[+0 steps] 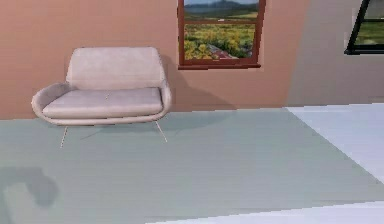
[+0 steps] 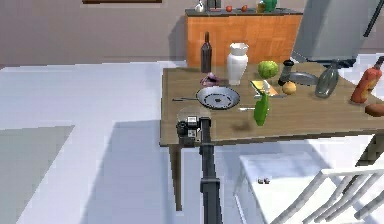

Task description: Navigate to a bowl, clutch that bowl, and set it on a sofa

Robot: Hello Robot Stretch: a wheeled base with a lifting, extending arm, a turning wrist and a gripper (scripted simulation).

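Arm (image 2: 208, 180) up front, gripper (image 2: 190, 128) at table (image 2: 300, 125) edge; can't tell grip or load. Dark round frying pan on table just beyond. Green bottle (image 2: 261, 108), white vase (image 2: 237, 62), dark bottle (image 2: 207, 50) crowd table around it.

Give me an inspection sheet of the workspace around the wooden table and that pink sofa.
Surface: wooden table, crowded toward its far side.
Job's things: pink sofa against the wall.
Clutter: frying pan, dark bottle, white vase, green bottle, red bottle.
Grippers: gripper at the table's near edge; cannot tell whether it holds anything.
Cables: nothing seen.
Surroundings: orange counter, white chair, window with a landscape outside.
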